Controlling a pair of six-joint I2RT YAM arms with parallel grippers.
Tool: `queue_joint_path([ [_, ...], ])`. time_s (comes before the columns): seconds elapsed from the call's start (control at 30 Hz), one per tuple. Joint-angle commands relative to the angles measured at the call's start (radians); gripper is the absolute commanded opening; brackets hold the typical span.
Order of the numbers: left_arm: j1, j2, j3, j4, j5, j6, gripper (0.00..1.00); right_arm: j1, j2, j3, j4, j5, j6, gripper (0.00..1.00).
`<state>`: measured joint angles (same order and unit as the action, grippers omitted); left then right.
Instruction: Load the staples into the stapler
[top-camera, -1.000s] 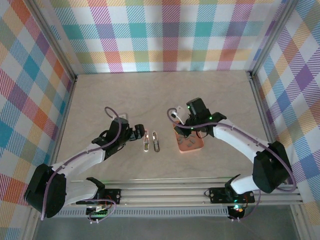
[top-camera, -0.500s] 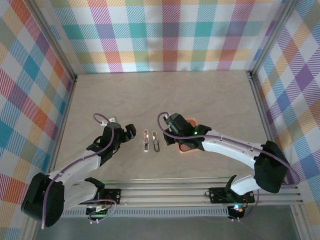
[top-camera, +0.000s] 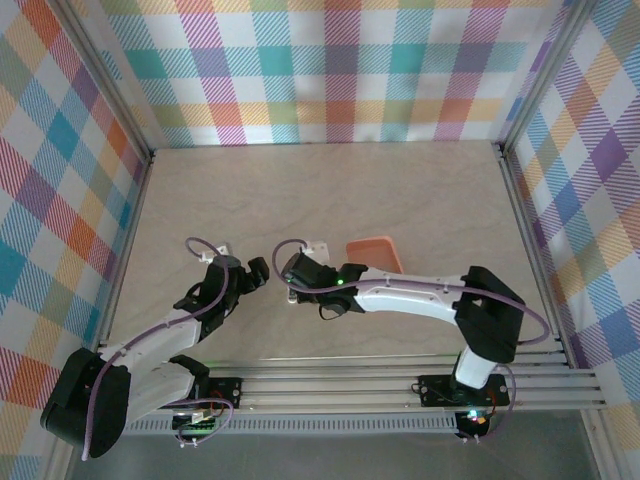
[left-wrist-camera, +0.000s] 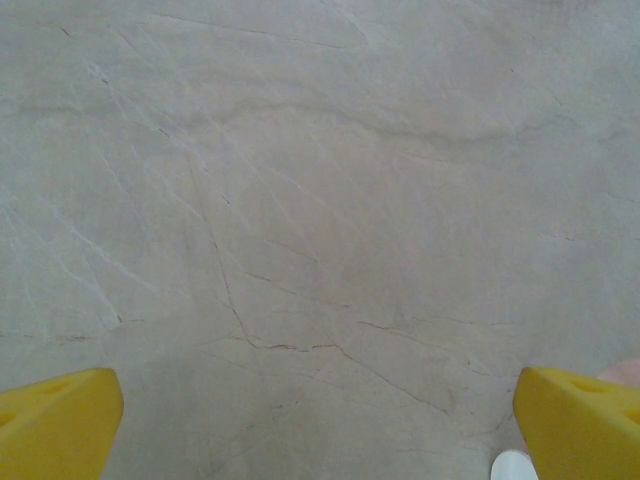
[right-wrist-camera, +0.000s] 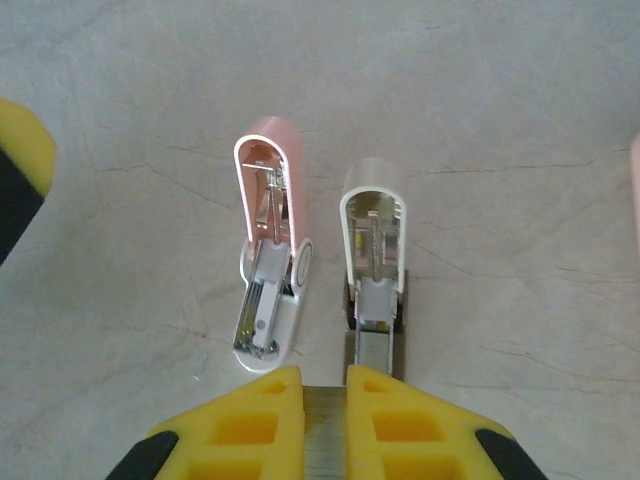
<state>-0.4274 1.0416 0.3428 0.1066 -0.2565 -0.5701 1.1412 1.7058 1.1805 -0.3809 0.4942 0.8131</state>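
In the right wrist view the stapler (right-wrist-camera: 375, 270), grey metal with a pale top, lies hinged open on the table. Its empty channel points at my right gripper (right-wrist-camera: 325, 400). That gripper is shut on a grey strip of staples (right-wrist-camera: 325, 435), held just short of the stapler's near end and slightly to its left. From above, the right gripper (top-camera: 297, 270) hangs over the spot where the staplers lie. My left gripper (top-camera: 258, 270) stands just to the left of it, its jaws wide open over bare table (left-wrist-camera: 320, 430).
A pink-and-white mini stapler (right-wrist-camera: 270, 260) lies open just left of the grey one. The salmon-orange tray (top-camera: 375, 248) sits behind the right arm, partly covered by it. One yellow fingertip (right-wrist-camera: 20, 150) of the left gripper shows at the right wrist view's left edge.
The right arm has swung left from the tray to the staplers, carrying the staple strip. The left gripper has drawn back a little to the left, still open.
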Motion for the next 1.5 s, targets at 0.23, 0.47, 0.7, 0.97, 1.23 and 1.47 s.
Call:
queue_joint_path([
  [0.23, 0.010, -0.035, -0.052, 0.012, -0.067, -0.062, 1.00, 0.002, 0.172, 0.117, 0.063, -0.071, 0.146, 0.12],
  [0.47, 0.010, -0.049, -0.071, 0.004, -0.078, -0.059, 1.00, 0.006, 0.227, 0.164, 0.053, -0.085, 0.174, 0.11],
  [0.7, 0.010, -0.047, -0.084, 0.008, -0.081, -0.060, 1.00, 0.008, 0.274, 0.209, 0.016, -0.086, 0.196, 0.12],
  [0.97, 0.011, -0.046, -0.091, 0.020, -0.081, -0.056, 1.00, 0.008, 0.284, 0.216, -0.022, -0.050, 0.226, 0.11],
  [1.23, 0.011, -0.040, -0.094, 0.027, -0.081, -0.049, 1.00, 0.008, 0.301, 0.229, -0.045, -0.044, 0.235, 0.11],
  [1.47, 0.012, -0.037, -0.094, 0.031, -0.083, -0.048, 1.00, 0.005, 0.308, 0.234, -0.053, -0.045, 0.243, 0.11],
])
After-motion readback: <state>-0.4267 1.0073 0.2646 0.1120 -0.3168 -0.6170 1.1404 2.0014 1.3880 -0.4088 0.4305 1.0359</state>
